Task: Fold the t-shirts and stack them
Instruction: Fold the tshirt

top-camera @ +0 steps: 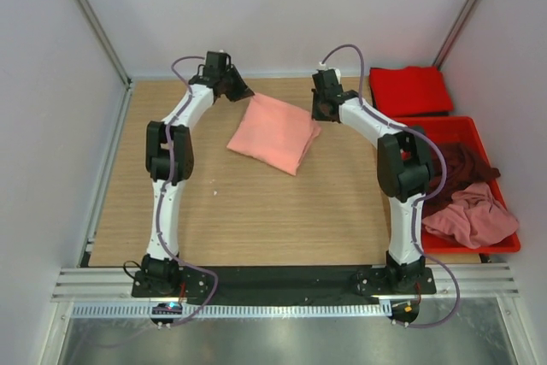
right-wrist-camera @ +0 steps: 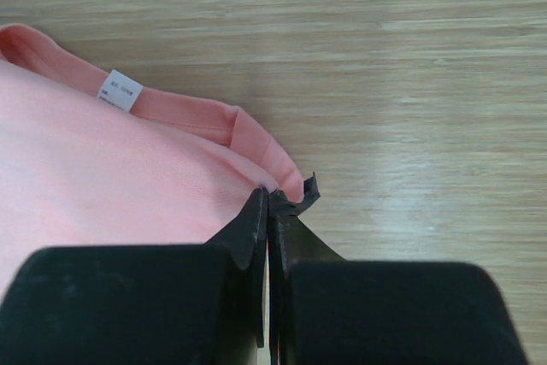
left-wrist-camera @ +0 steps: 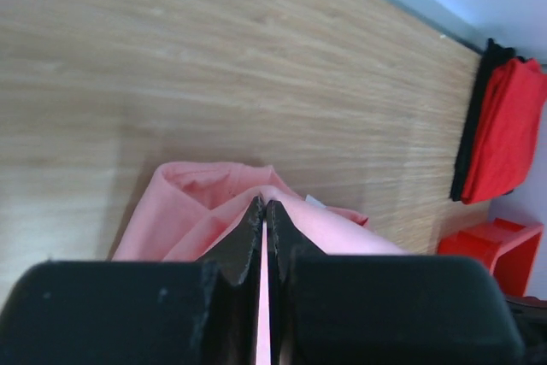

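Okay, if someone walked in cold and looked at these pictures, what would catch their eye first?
First, the salmon-pink t-shirt lying mid-way across the wooden table, with the left gripper and the right gripper each shut on an edge of it at the far side. Next, the red bin at the right edge, holding a crumpled maroon shirt and a dusty pink shirt. A folded bright red shirt lies beyond the bin.
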{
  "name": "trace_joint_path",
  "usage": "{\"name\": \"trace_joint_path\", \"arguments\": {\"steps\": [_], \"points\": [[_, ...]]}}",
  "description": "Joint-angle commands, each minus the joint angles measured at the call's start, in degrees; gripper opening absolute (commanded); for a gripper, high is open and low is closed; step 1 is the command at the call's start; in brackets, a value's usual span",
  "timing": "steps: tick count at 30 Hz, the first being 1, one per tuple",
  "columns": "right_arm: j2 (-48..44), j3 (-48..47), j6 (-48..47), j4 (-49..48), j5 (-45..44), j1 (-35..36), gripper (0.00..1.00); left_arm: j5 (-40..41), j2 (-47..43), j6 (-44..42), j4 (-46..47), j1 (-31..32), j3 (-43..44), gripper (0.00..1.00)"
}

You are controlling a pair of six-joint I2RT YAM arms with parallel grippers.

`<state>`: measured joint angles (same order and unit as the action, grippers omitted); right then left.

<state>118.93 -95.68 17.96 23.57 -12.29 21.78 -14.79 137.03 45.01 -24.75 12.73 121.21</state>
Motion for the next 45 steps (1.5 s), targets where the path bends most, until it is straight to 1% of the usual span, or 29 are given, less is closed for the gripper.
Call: {"name": "trace_joint_path", "arguments": {"steps": [1,2,4,5,7,8,9,10,11,12,13,14,15,16,17,19,20,21,23,27,29,32,35,36,37,41,43,45], "points": [[1.0,-2.5,0.8,-1.8,-3.6,-1.7,0.02,-5.8,3.2,0.6,7.3,-0.7,6.1,0.02],[1.4,-2.3,1.7,-1.5,-4.4,-1.8,0.03,-6.7,4.7,0.3,7.6,-0.7,7.8,0.05],[1.6,-1.5,2.8,-1.9,-5.7,-2.2,0.04,-7.6,5.3,-1.1,7.8,-0.8,8.3,0.16],[1.4,-0.8,3.6,-2.6,-5.9,-2.5,0.05,-7.3,4.9,-1.9,7.7,-0.8,8.2,0.25],[0.9,1.6,6.2,-3.5,-6.2,-3.4,0.08,-6.1,2.6,-4.1,7.4,-1.0,6.7,0.33],[0.2,2.5,7.0,-3.9,-6.3,-3.6,0.09,-4.3,1.3,-4.8,7.1,-1.1,5.9,0.4],[-0.1,4.4,7.7,-4.4,-6.5,-4.0,0.12,-3.2,-1.4,-5.5,6.8,-1.4,4.7,0.41],[-1.2,6.7,8.8,-6.4,-5.2,-4.1,0.19,-0.5,-3.3,-6.6,6.0,-1.7,2.1,0.43],[-1.2,6.7,9.1,-7.2,-4.0,-4.2,0.2,-0.5,-5.0,-7.4,5.9,-1.7,0.4,0.43],[-2.1,8.2,9.5,-7.9,-3.3,-4.5,0.22,0.5,-8.8,-7.9,5.9,-1.7,-1.4,0.43],[-2.7,8.6,10.2,-8.0,-2.6,-4.5,0.25,1.1,-10.4,-8.3,5.9,-1.4,-5.2,0.44],[-3.4,8.7,10.3,-7.7,-0.9,-4.4,0.28,1.3,-12.0,-9.2,5.9,-1.0,-7.2,0.44],[-4.6,8.6,10.7,-7.2,-0.1,-4.5,0.34,1.7,-13.7,-9.8,6.0,-0.8,-9.0,0.45],[-5.2,8.4,11.6,-6.1,0.9,-4.4,0.37,2.0,-16.2,-10.2,6.2,0.1,-12.8,0.45],[-5.8,8.6,12.4,-5.6,1.8,-4.4,0.41,2.1,-17.2,-10.5,6.2,0.5,-14.5,0.45],[-8.1,9.6,14.3,-5.6,3.4,-4.4,0.44,1.7,-18.9,-10.6,6.6,1.7,-18.0,0.45],[-8.8,11.3,16.3,-6.1,3.7,-4.4,0.51,1.7,-19.3,-10.6,6.6,2.0,-21.2,0.45],[-9.9,12.2,17.1,-6.6,4.6,-4.4,0.55,1.9,-19.4,-10.7,7.0,2.5,-22.7,0.45],[-10.4,14.2,18.7,-7.9,5.3,-4.5,0.55,2.1,-20.0,-10.7,7.6,2.9,-26.8,0.45],[-10.9,17.6,21.8,-11.7,9.7,-4.5,0.53,2.4,-19.7,-10.7,8.8,3.9,-31.3,0.45],[-10.6,20.3,23.3,-15.6,14.5,-4.4,0.52,3.3,-19.4,-10.3,9.0,4.1,-32.3,0.44],[-9.6,23.7,25.7,-19.8,18.6,-4.3,0.48,4.4,-19.1,-8.9,9.5,4.1,-34.6,0.44],[-9.2,28.2,26.3,-23.2,19.8,-4.3,0.41,5.2,-19.4,-7.3,9.5,4.2,-36.7,0.44],[-9.0,29.2,25.6,-26.2,19.9,-4.4,0.38,6.0,-20.5,-6.8,9.4,4.2,-38.2,0.44],[-9.0,31.1,24.9,-26.8,19.8,-4.5,0.27,6.9,-21.0,-6.2,9.2,4.2,-38.8,0.44],[-9.4,34.2,20.5,-30.4,18.2,-4.6,0.07,11.3,-24.1,-4.2,6.7,4.2,-40.4,0.45],[-9.3,34.4,18.4,-30.9,18.9,-4.8,0.06,12.7,-25.8,-4.7,5.3,4.2,-39.6,0.45],[-11.3,34.7,17.5,-31.0,19.2,-4.7,0.06,13.7,-26.8,-5.8,4.0,4.2,-38.5,0.45]]}}
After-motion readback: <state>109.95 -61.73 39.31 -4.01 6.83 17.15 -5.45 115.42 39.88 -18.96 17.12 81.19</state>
